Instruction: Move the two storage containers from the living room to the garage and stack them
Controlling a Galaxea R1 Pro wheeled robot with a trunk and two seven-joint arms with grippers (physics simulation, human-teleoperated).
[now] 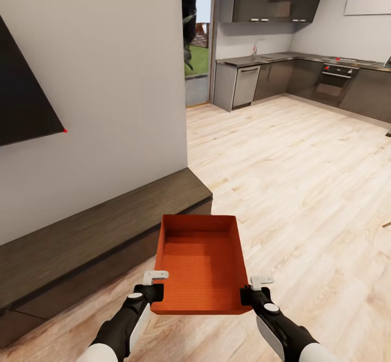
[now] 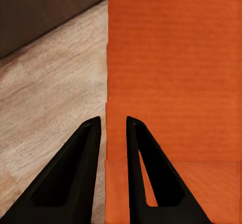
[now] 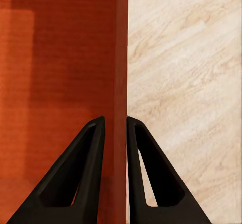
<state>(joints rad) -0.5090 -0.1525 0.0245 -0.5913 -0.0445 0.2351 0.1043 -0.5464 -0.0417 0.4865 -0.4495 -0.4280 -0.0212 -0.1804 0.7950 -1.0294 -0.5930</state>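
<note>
One orange-red storage container [image 1: 198,258] hangs level in front of me above the light wood-plank floor [image 1: 304,188] of the living room, lidless and empty. My left gripper [image 1: 157,290] is shut on its left wall near the close corner. My right gripper [image 1: 251,291] is shut on its right wall. The left wrist view has the container's ribbed bottom [image 2: 171,72] and the left gripper [image 2: 113,125] pinching the thin wall. Along the right gripper [image 3: 115,123] runs the other wall, with the container's inside [image 3: 65,57] beside it.
A long low dark-wood bench [image 1: 98,226] runs along the white wall at my left, close to the container's far corner. A black TV [image 1: 21,95] hangs above it. Ahead are a doorway [image 1: 195,52] to the outside and a dark-cabinet kitchen [image 1: 282,76].
</note>
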